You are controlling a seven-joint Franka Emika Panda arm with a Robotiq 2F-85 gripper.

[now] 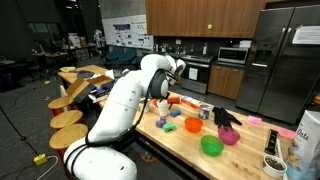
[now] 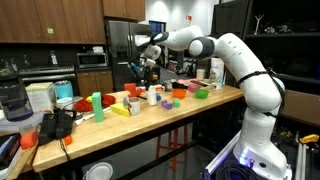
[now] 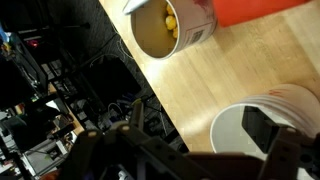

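Note:
My gripper (image 3: 200, 132) is open and empty. Its two dark fingers hang over the wooden table's edge, the right one over a white round container (image 3: 235, 138) below. A white cup holding yellow pieces (image 3: 170, 30) stands further along the table, next to an orange-red object (image 3: 262, 9). In both exterior views the gripper (image 1: 168, 92) (image 2: 147, 66) hovers above the middle part of the wooden table (image 1: 180, 145) (image 2: 190, 108), over the white cup (image 2: 153, 97).
On the table are an orange bowl (image 1: 193, 126), a green bowl (image 1: 211, 146), a pink bowl (image 1: 229, 136), a black glove (image 1: 226, 116), coloured blocks (image 1: 168, 124), a green block (image 2: 96, 103) and a yellow block (image 2: 120, 110). Past the table edge lie dark cables and equipment (image 3: 60, 90).

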